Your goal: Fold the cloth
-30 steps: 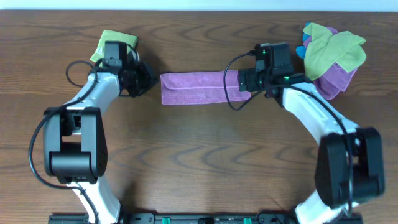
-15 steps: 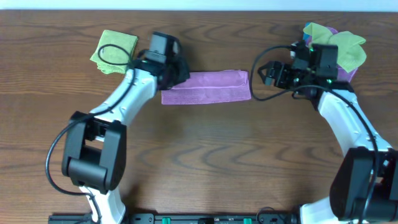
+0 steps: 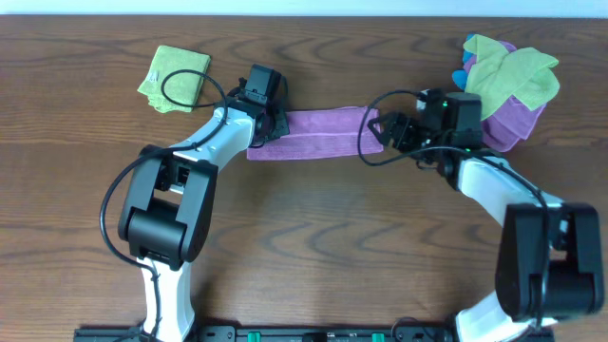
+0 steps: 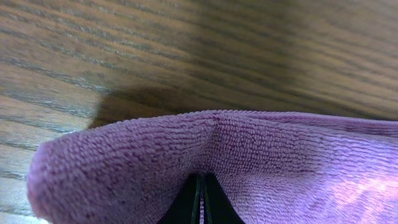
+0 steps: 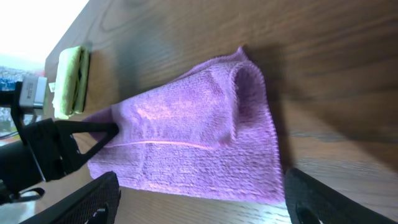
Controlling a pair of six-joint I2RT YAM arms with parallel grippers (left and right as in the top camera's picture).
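Note:
The cloth [image 3: 323, 131] is a purple towel folded into a long strip, lying across the back middle of the table. My left gripper [image 3: 271, 119] is shut on its left end. In the left wrist view the fuzzy purple cloth [image 4: 249, 155] bulges over my pinched left gripper [image 4: 203, 202]. My right gripper [image 3: 380, 128] stands open at the strip's right end. In the right wrist view the cloth [image 5: 186, 143] lies just ahead of my right gripper [image 5: 199, 205], whose wide-apart fingers hold nothing, and the left gripper [image 5: 93, 134] grips the far end.
A folded lime-green towel [image 3: 176, 78] lies at the back left, also seen as a green towel [image 5: 69, 78] in the right wrist view. A loose pile of green and purple towels [image 3: 508, 81] sits at the back right. The table's far edge runs close behind.
My left gripper moved right from beside the green towel and took hold of the cloth's left end. My right gripper pulled back to the right, then returned to the cloth's right end.

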